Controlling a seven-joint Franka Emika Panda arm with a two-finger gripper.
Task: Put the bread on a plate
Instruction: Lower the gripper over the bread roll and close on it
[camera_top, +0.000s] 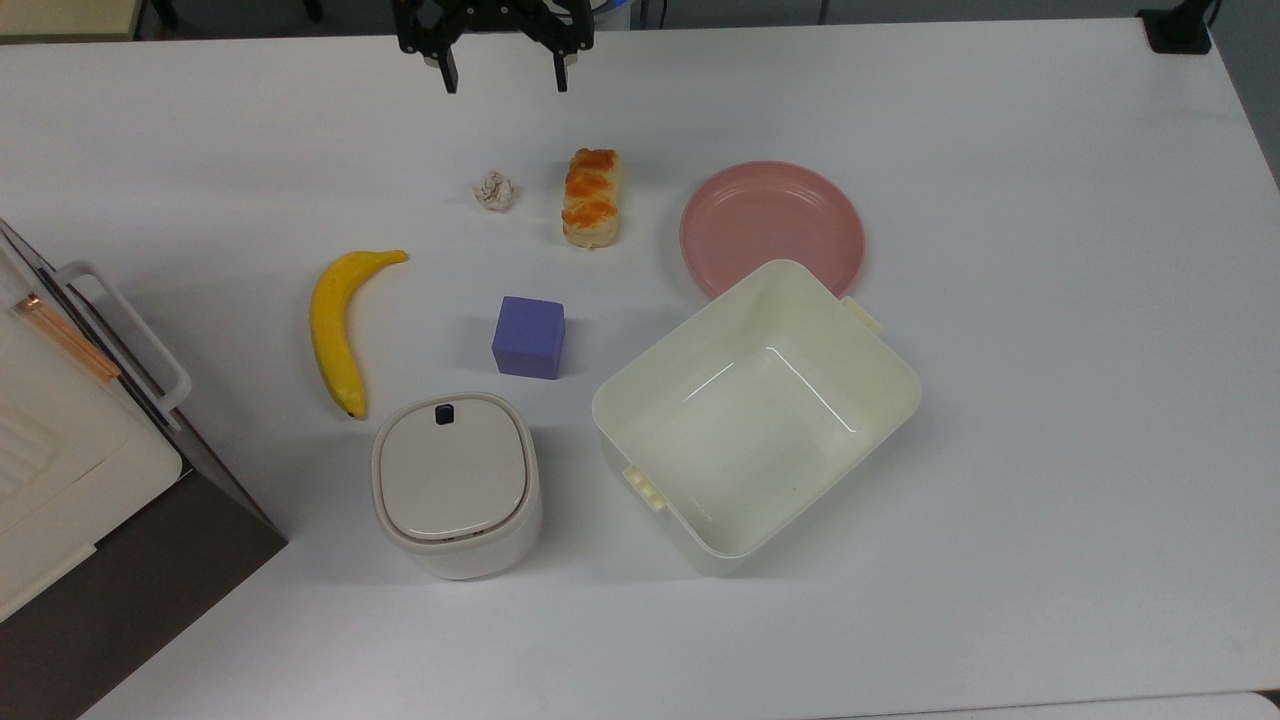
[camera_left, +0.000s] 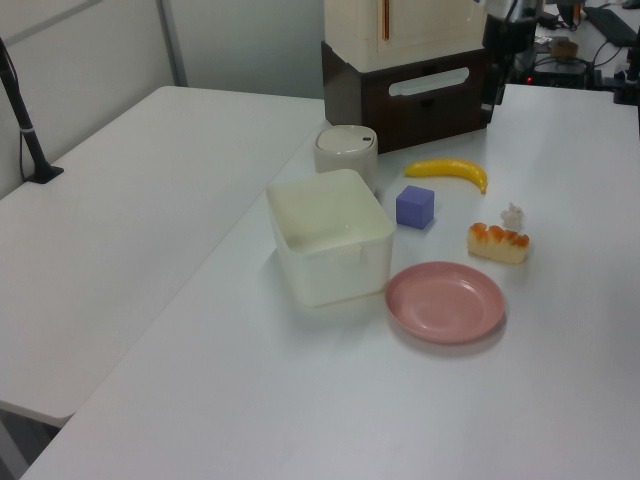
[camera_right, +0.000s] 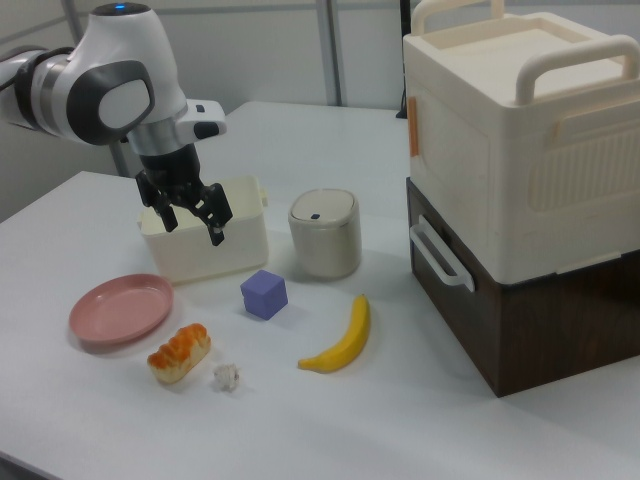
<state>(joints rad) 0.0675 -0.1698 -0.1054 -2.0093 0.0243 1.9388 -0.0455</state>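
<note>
Jaws apart, empty, high above worktop (camera_top: 1000, 150); risk: clipping paper ball (camera_top: 494, 190) near bread (camera_top: 592, 197); nudging loaf off line toward plate (camera_top: 772, 227).

White table (camera_top: 1050, 420), nine items sitting on it.
Top view: bread (camera_top: 591, 197) upper centre, paper ball (camera_top: 494, 190) just to its left, pink plate (camera_top: 772, 228) to its right, apart from the bread. Cream tub (camera_top: 757, 414) centre-right, its upper corner covering the plate's lower rim. Purple cube (camera_top: 529, 337) mid-frame, banana (camera_top: 341, 327) to its left, lidded round-cornered bin (camera_top: 456, 483) below them. Brown base (camera_right: 540, 300) with a cream handled box (camera_right: 520, 150) stacked on top at the left edge.
</note>
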